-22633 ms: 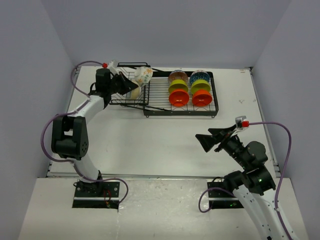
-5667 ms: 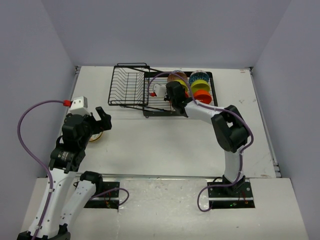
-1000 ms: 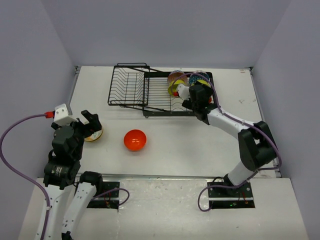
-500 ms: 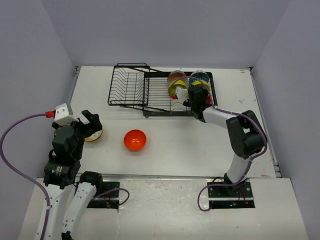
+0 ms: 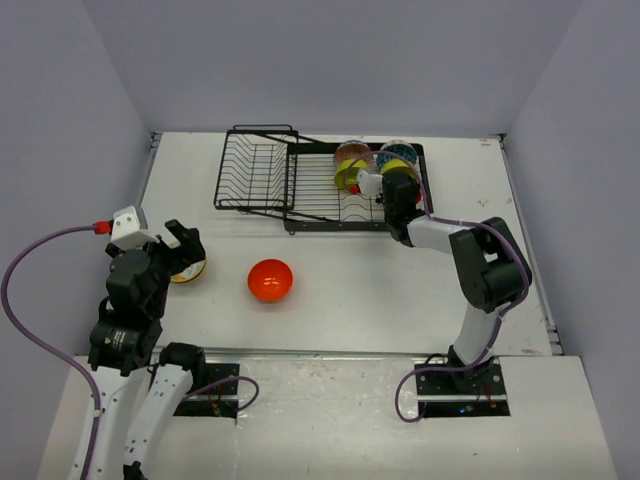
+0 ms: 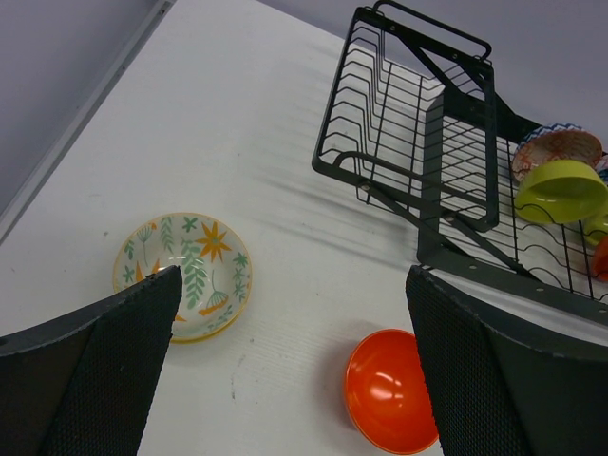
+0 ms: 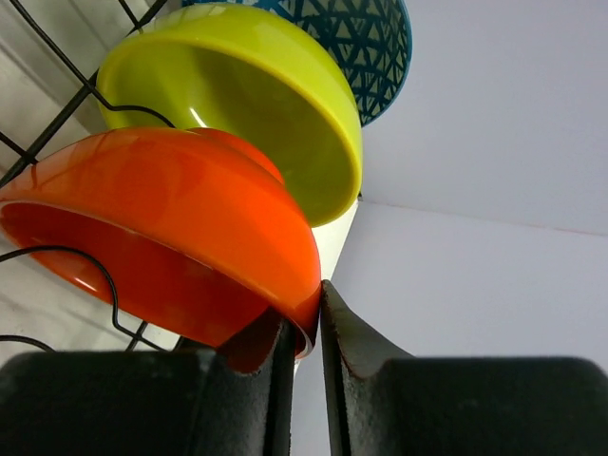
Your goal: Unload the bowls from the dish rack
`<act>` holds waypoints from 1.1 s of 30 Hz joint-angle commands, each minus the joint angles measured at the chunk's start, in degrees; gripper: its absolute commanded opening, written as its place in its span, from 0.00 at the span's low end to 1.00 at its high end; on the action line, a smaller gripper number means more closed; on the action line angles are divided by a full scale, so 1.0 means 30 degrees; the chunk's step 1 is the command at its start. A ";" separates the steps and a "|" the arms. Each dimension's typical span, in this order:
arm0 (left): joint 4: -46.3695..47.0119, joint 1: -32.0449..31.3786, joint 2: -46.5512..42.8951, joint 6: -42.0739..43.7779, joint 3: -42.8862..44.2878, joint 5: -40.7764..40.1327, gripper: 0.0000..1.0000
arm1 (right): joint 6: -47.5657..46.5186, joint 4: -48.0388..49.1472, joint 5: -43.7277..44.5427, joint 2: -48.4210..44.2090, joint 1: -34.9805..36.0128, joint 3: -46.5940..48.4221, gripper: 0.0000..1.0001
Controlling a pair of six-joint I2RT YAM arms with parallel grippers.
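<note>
The black wire dish rack (image 5: 258, 176) stands at the back of the table, its deep basket on the left and its flat tray (image 5: 325, 205) on the right. Upright in the tray's right end are an orange bowl (image 7: 171, 218), a lime bowl (image 7: 247, 85) and a blue patterned bowl (image 7: 375, 47). My right gripper (image 5: 395, 192) (image 7: 306, 328) is shut on the orange bowl's rim, one finger inside and one outside. Another lime bowl (image 5: 350, 172) and a patterned one (image 5: 352, 152) stand to their left. My left gripper (image 5: 185, 242) (image 6: 293, 280) hangs open over the table, holding nothing.
Two bowls lie on the table in front of the rack: a floral one (image 5: 190, 268) (image 6: 195, 271) under my left gripper and an orange one (image 5: 270, 280) (image 6: 389, 389) to its right. Grey walls close in the table on three sides.
My right gripper has gone from open to shut on the orange bowl's rim in the rack, its arm edging slightly further in. The left arm and the table bowls have not moved.
</note>
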 commanded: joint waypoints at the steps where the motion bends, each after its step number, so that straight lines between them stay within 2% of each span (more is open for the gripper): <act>1: 0.0572 0.0120 0.0093 0.0238 -0.0032 0.0083 1.00 | 0.0657 0.0976 -0.0668 0.0147 0.0045 -0.0296 0.15; 3: 0.0601 0.0120 0.0064 0.0238 -0.0032 0.0025 1.00 | 0.0658 0.1210 -0.0610 -0.0057 0.0045 -0.0587 0.13; 4: 0.0601 0.0120 0.0064 0.0238 -0.0031 0.0053 1.00 | 0.0687 0.1269 -0.0610 -0.0145 0.0016 -0.0647 0.08; 7: 0.0601 0.0120 0.0064 0.0238 -0.0031 0.0025 1.00 | 0.0687 0.1970 -0.0406 -0.0554 0.0045 -0.1085 0.00; 16: 0.0600 0.0120 0.0093 0.0238 -0.0031 0.0054 1.00 | 0.0189 0.4842 0.0824 -0.1259 0.0045 -0.1528 0.00; 23: 0.0601 0.0120 0.0093 0.0267 -0.0031 0.0054 1.00 | -0.0631 0.8355 0.2436 -0.0996 0.0045 -0.1761 0.00; 31: 0.0601 0.0120 0.0093 0.0267 -0.0031 0.0054 1.00 | -0.0077 0.9209 0.3200 -0.1668 0.0045 -0.1409 0.00; 33: 0.0600 0.0120 0.0064 0.0267 -0.0031 0.0054 1.00 | 0.0362 0.8421 0.3082 -0.2222 0.0045 -0.1410 0.00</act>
